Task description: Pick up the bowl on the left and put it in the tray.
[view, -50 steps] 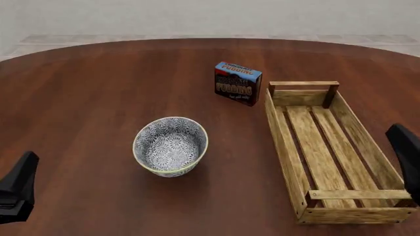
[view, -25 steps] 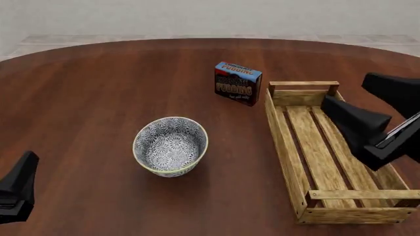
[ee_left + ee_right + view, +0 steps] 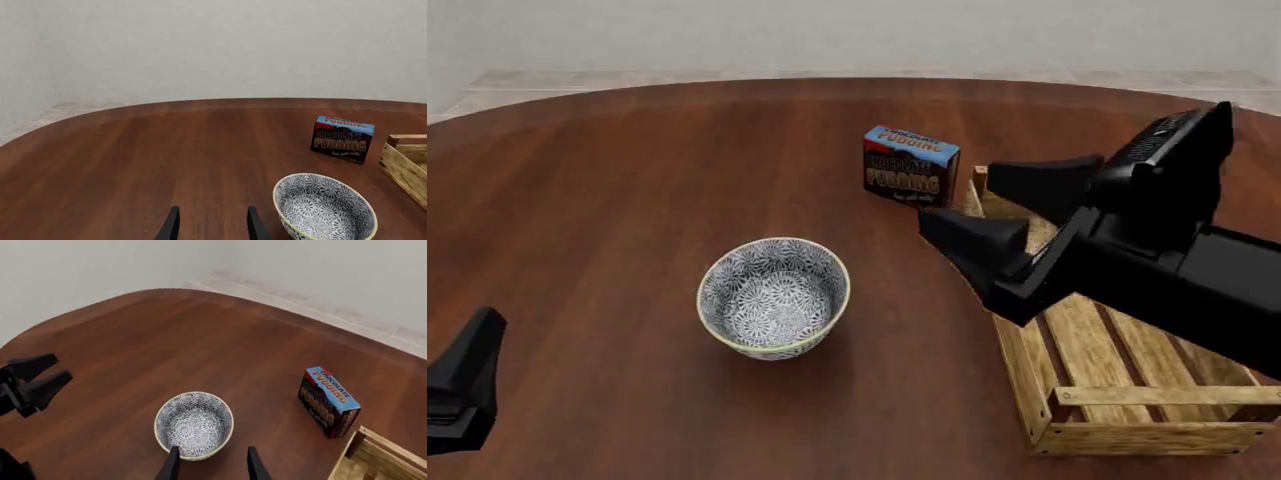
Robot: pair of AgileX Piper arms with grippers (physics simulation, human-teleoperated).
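The bowl (image 3: 774, 297) stands upright on the surface (image 3: 627, 180), left of centre and toward the near side, with nothing touching it. It is round, so it has no long axis to line up with; any point of the rim would serve for a grip. The tray (image 3: 1094, 350) lies to its right, well apart from it, with its long side running near to far. The pudding box (image 3: 910, 168) stands farther back, between the two and clear of both.

From the right pincer (image 3: 1008, 210) the bowl lies to the left and nearer. That pincer hangs above the tray's far left corner and points toward the bowl. Its two fingers stand apart with nothing between them. In the right wrist view the bowl (image 3: 194, 424) sits just ahead of the fingertips (image 3: 171, 465), almost centred between them.

The left pincer (image 3: 461, 385) rests low at the near left edge, with the bowl to its right and somewhat farther. In its own wrist view its fingers (image 3: 251, 227) are also apart and empty, and the bowl (image 3: 325, 208) lies off to one side, not between them.

In the front view the right pincer is clearly the closer and is the one aimed at the bowl, so it looks better placed to grasp the rim.
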